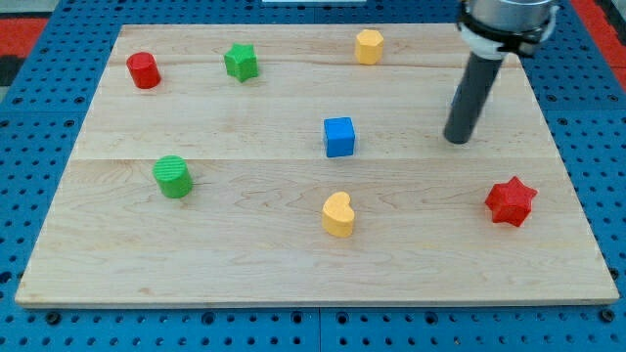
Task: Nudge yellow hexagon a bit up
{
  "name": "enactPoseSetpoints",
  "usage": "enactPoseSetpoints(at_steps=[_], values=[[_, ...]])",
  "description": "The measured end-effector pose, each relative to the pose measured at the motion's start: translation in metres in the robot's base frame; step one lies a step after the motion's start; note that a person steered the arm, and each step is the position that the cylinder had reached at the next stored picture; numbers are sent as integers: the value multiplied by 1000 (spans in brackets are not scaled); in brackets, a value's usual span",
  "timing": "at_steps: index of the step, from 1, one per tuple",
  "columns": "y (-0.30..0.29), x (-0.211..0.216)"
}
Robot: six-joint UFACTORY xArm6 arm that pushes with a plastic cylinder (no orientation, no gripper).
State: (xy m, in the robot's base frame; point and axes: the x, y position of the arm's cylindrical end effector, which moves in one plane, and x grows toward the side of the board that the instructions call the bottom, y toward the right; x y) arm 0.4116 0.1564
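Reading my tip [457,140] on the board's right half, touching no block. No jaws on this rig, just a straight dark rod, so nothing opens or shuts and nothing is held.

Blue cube [339,136] sits off to the view's left, near mid-board, well apart from the tip. Red star [511,201] sits toward the view's bottom right of the tip, also apart from it.

Yellow hexagon [369,46] is near the board's top edge, up and to the view's left of the tip, clearly separated from it. It stands alone, with the green star [241,62] further to the view's left on roughly the same row.

Farther out: yellow heart [338,215] below the blue cube, toward the view's bottom. Green cylinder [173,177] on the left half. Red cylinder [143,70] at the top left corner.

Count: eight blocks total. Two yellow, two green, two red, two blue. By shape: two stars, two cylinders, one hexagon, one heart, one cube, one mostly hidden behind the rod. None touch each other.

All sit on one wooden board [245,264], over a blue perforated base [29,59].
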Motion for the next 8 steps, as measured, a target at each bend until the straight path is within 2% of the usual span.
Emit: enactPoseSetpoints(at_steps=[2, 4, 6, 8], values=[[-6, 0], [-14, -47], [-46, -65], [-63, -107]])
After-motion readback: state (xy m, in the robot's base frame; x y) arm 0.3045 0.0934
